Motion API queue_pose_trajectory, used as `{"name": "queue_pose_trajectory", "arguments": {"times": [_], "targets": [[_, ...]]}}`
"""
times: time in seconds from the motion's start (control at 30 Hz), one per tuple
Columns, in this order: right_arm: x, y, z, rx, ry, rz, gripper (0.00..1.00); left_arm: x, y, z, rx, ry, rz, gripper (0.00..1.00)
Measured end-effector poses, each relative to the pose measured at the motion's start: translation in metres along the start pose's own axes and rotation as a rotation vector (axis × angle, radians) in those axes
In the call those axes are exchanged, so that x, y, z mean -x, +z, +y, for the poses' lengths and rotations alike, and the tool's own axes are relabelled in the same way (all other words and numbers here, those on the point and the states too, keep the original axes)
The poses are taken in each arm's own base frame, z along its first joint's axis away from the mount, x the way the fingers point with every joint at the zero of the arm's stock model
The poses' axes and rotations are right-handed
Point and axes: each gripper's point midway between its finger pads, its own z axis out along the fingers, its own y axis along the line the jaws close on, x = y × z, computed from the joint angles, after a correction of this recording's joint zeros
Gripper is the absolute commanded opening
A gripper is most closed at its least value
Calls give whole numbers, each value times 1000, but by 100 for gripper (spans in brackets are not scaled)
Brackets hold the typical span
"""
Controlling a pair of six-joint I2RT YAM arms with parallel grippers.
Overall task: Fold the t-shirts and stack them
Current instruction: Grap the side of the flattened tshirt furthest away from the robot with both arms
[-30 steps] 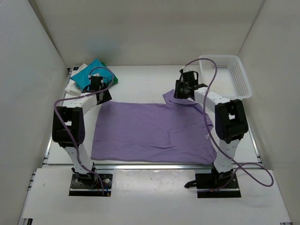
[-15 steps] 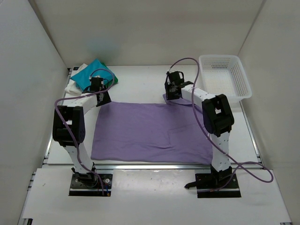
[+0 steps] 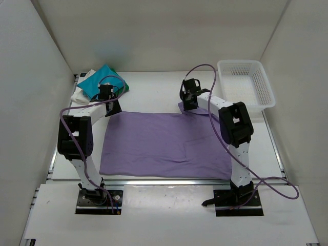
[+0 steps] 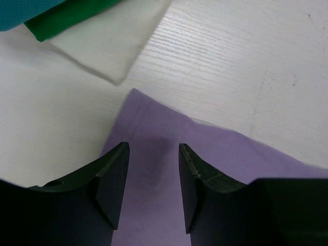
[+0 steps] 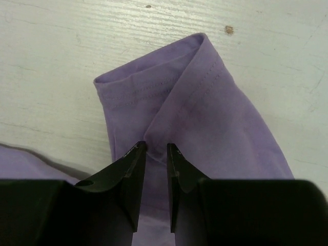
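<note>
Across the middle of the white, wood-grained counter point(image 3: 154, 87) lies a plain lavender-purple cloth t-shirt point(image 3: 164, 143), spread flat as a broad rectangle between the two arms, its near edge close to the counter's front edge. At the shirt's far left corner sits the left gripper point(image 4: 154, 148), its dark fingers point(image 4: 115, 179) standing clearly apart with flat purple cloth showing in the gap, so it is open and holds nothing; whether the tips touch the cloth cannot be told. Just beyond that corner, near it but not touching, rests a stack of folded shirts: a teal folded t-shirt point(image 3: 102, 79) on top, a dark green folded t-shirt point(image 4: 66, 18) under it, and a white folded t-shirt point(image 4: 113, 43) at the bottom. At the far right corner the right gripper point(image 5: 154, 147) is down over the shirt's short purple sleeve point(image 5: 205, 102), which juts out onto the bare counter with its stitched hem pointing away. Its jaws stand only a narrow slot apart, and a crease in the sleeve runs into that slot; whether the cloth is actually pinched cannot be told. A white plastic lattice basket point(image 3: 266, 97) stands at the far right, well apart from the shirt.
</note>
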Motion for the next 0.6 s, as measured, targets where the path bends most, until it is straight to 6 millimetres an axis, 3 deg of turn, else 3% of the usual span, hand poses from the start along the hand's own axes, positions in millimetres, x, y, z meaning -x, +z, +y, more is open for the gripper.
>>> {"name": "queue_pose_trajectory", "arguments": {"times": [0.2,0.3,0.6], "targets": [[-2,7,2,-6,-17,17,17,0,0,2,10,9,0,54],[-2,6,3,-6,-23,20,26,1,0,6,34,19,-8,56],[-3,6,4,-1,-28,20,21,2,0,10,49,13,-13,55]]}}
